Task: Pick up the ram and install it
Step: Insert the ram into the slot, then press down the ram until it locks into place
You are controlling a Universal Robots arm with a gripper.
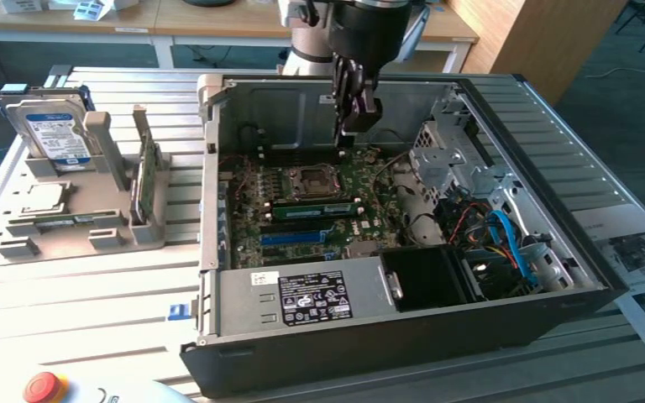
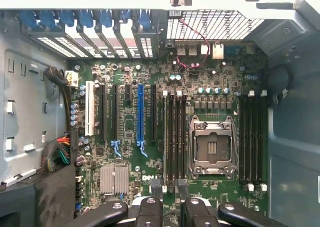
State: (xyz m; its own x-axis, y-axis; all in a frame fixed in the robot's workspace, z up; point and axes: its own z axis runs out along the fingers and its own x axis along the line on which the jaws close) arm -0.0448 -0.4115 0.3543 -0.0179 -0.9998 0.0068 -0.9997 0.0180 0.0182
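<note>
Task barely underway, by my read. Ram (image 1: 141, 180) is standing on edge in the grey holder (image 1: 76, 239) on the exterior view's left, outside the PC case (image 1: 412, 336), near the hard drive (image 1: 56, 134). Not yet picked, so pick + install are both left.

Gripper (image 1: 348, 134) is hovering inside the case over the motherboard (image 2: 210, 79), toward the far wall, well apart from the ram. Fingers (image 2: 155, 187) are standing slightly apart, holding nothing and touching nothing. DIMM slots (image 2: 175, 137) and CPU socket (image 2: 212, 147) are lying below the wrist cam.
</note>
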